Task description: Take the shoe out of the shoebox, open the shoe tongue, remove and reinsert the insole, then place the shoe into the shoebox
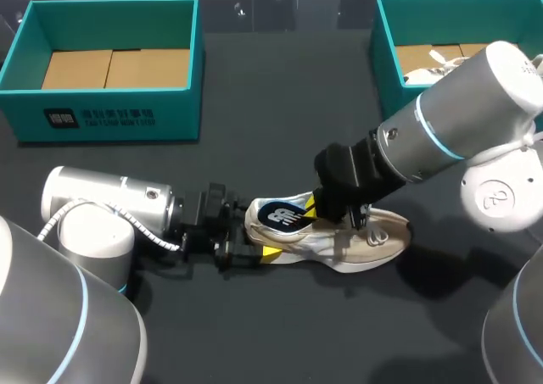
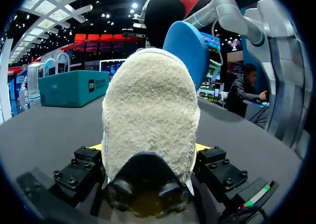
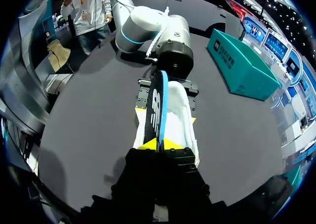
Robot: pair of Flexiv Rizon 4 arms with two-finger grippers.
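The cream-and-white fabric sneaker (image 1: 369,242) is lying on the dark table (image 1: 280,342). Its blue-and-black foam insole (image 3: 159,105) risks buckling or slipping free if it is pushed in askew. The right gripper (image 3: 160,144) is pinching the insole edge-on above the shoe opening. The left gripper (image 1: 254,238) is clamping the heel.

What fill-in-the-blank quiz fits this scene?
The left tool grips the shoe by its ____.
The right tool pinches the ____, half out of the shoe.
There are ____ teal boxes.
Missing words: heel; insole; two.
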